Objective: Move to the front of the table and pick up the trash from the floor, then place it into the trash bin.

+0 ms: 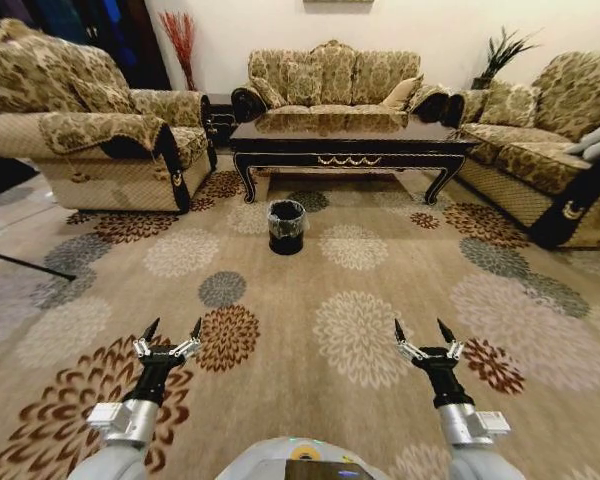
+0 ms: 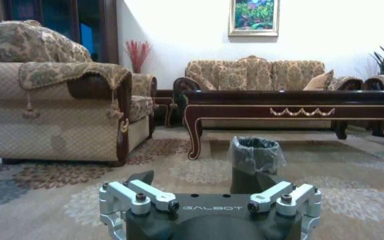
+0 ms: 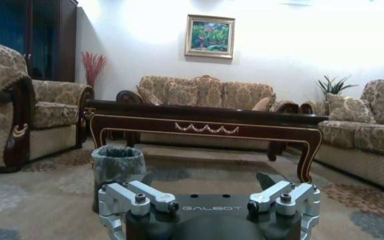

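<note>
Both grippers hang spread and empty above the carpet, well short of the table.

Left gripper [image 1: 169, 331] and right gripper [image 1: 426, 333] are held low in front of the robot's body, each with its dark pointed fingers splayed apart and nothing between them, over the flowered carpet [image 1: 310, 300]. Farther ahead the trash bin [image 1: 286, 226], black and lined with a clear bag, stands on the carpet just in front of the table [image 1: 350, 142], nearer its left legs. Around the long dark table with its gold ornament on the front edge stand a sofa [image 1: 330, 80] behind and armchairs on either side. As for the trash, no scraps can be made out on the busy carpet pattern from this far back; any bits may be lost in it.
</note>
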{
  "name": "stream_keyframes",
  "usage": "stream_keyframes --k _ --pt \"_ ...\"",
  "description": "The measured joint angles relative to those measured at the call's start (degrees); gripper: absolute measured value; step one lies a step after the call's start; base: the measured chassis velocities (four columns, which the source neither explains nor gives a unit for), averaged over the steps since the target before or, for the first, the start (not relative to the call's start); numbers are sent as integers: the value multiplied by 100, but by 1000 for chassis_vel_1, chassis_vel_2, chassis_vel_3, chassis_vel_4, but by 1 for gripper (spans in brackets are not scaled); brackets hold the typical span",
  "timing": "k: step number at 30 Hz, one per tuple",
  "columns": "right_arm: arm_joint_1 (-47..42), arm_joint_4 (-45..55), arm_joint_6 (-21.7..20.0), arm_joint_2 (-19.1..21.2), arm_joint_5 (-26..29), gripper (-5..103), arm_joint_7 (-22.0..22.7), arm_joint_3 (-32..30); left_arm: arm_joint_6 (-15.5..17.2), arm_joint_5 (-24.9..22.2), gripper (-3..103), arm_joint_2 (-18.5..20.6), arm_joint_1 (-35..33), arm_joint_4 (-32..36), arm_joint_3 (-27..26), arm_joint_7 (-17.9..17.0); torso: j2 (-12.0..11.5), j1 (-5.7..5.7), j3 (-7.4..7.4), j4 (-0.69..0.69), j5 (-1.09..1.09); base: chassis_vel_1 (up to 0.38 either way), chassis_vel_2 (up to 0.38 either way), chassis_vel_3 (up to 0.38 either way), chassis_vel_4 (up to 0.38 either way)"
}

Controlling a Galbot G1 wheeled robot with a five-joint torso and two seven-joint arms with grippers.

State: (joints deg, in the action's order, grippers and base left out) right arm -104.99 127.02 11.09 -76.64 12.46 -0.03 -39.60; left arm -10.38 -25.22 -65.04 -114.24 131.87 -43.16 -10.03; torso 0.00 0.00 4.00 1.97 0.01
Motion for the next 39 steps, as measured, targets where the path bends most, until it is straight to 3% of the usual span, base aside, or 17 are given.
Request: stream_keyframes --k 18,29,39 --pt "-3 -1 0 0 0 100 0 0 0 0 100 0 -2 0 0 0 1 -1 -3 1 -1 242 -254 -246 264" --pt "2 -1 0 0 0 100 0 0 0 0 100 0 2 0 0 -1 2 1 5 1 -1 7 -8 -18 6" --pt "0 -1 0 0 0 100 0 0 0 0 100 0 1 0 0 0 219 7 206 0 -1 0 0 0 0"
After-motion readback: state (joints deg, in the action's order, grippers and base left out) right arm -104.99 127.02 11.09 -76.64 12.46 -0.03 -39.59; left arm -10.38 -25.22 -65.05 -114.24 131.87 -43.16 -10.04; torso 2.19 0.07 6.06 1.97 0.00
